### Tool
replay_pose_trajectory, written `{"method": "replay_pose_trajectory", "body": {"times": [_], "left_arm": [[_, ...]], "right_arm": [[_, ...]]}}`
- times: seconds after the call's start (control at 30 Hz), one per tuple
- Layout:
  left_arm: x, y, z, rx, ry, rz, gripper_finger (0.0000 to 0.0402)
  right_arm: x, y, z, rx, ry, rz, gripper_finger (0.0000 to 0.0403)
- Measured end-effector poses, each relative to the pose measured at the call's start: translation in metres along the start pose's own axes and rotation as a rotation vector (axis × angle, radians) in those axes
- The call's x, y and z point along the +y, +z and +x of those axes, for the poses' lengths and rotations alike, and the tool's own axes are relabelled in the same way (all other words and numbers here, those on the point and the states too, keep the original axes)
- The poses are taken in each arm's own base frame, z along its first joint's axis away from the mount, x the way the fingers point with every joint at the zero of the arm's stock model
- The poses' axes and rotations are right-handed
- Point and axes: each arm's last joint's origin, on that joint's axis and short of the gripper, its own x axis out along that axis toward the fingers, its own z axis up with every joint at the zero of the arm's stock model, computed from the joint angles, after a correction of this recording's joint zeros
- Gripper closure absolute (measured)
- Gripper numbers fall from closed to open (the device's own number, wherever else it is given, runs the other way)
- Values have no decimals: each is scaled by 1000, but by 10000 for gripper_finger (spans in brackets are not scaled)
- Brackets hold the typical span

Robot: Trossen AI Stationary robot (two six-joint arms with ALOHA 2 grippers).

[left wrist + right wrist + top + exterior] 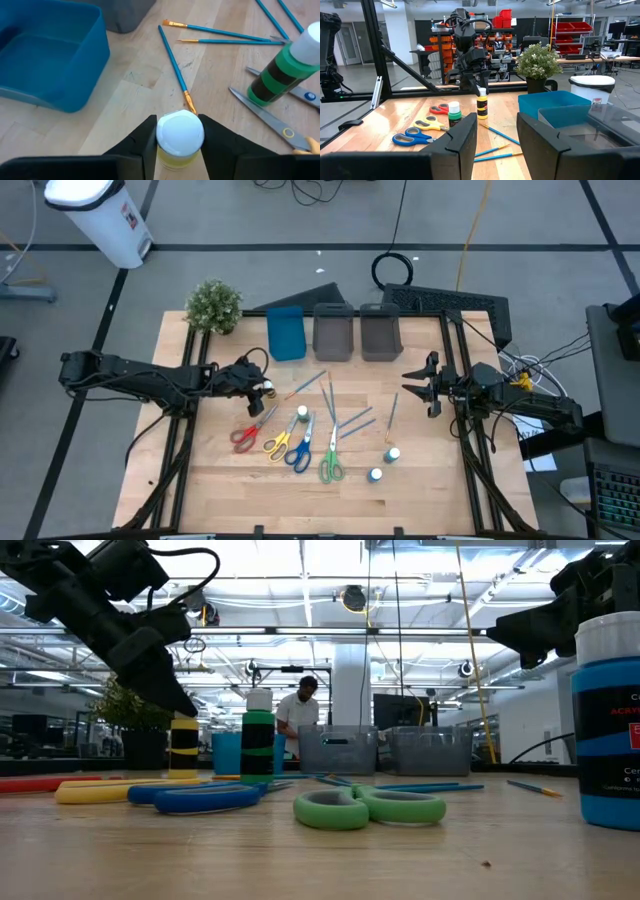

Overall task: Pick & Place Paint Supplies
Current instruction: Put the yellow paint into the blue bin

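The left hand (177, 145) is positioned at the left-centre of the worktop (240, 480), and its two dark fingers (142, 140) stand either side of a yellow paint bottle with a white cap (180, 132); the hand is part open, not clamped on this bottle. In the right wrist view the same bottle (481, 106) stands upright with its base on the worktop, directly under the left hand. A thin blue brush (176, 70) lies with its tip just beside the yellow bottle. A green bottle with a white cap (285, 70) stands upright near by, beside the blades of the scissors. The red-handled scissors (245, 435), yellow-handled scissors (278, 444), blue-handled scissors (298, 455) and green-handled scissors (331, 468) lie in a row toward the worktop's front, and further brushes are scattered around the centre. Two small white-capped bottles (392, 454) stand to the right of the scissors. The blue bin (286, 332) and two grey bins (334, 332) line the far edge, with a potted plant (213, 306) at the far left corner. The right hand (418, 384) hovers at the right side of the worktop, fingers apart, holding nothing, well clear of the supplies.
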Motion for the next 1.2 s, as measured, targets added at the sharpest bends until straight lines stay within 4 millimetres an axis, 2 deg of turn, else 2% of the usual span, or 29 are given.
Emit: {"method": "replay_pose_trajectory", "body": {"times": [0.1, 0.2, 0.33, 0.53, 0.67, 0.77, 0.83, 0.9, 1.07, 1.2], "left_arm": [[0, 0, 0, -2, 0, -27, 275], [0, 1, 0, -1, 0, -39, 255], [-2, 14, -4, -42, -10, -48, 252], [-3, 42, -14, -85, -6, -61, 324], [-2, 54, -22, -42, 3, -48, 381], [-3, 59, -25, -34, 6, -21, 396], [-3, 59, -26, -30, 7, -40, 381], [-3, 61, -28, -10, 3, -74, 349], [-3, 71, -41, 127, -7, -72, 247], [-6, 72, -38, 208, -60, -54, 173]], "right_arm": [[0, 0, 0, 0, 0, 0, 273], [0, 0, 0, 0, 0, 0, 273], [0, 0, 0, 0, 0, 0, 273], [0, 0, 0, 0, 0, 0, 273], [0, 0, 0, 0, 0, 0, 273], [0, 0, 0, 0, 0, 0, 273], [0, 0, 0, 0, 0, 0, 273], [0, 0, 0, 0, 0, 0, 273], [0, 0, 0, 0, 0, 0, 273], [0, 0, 0, 0, 0, 0, 273]]}}
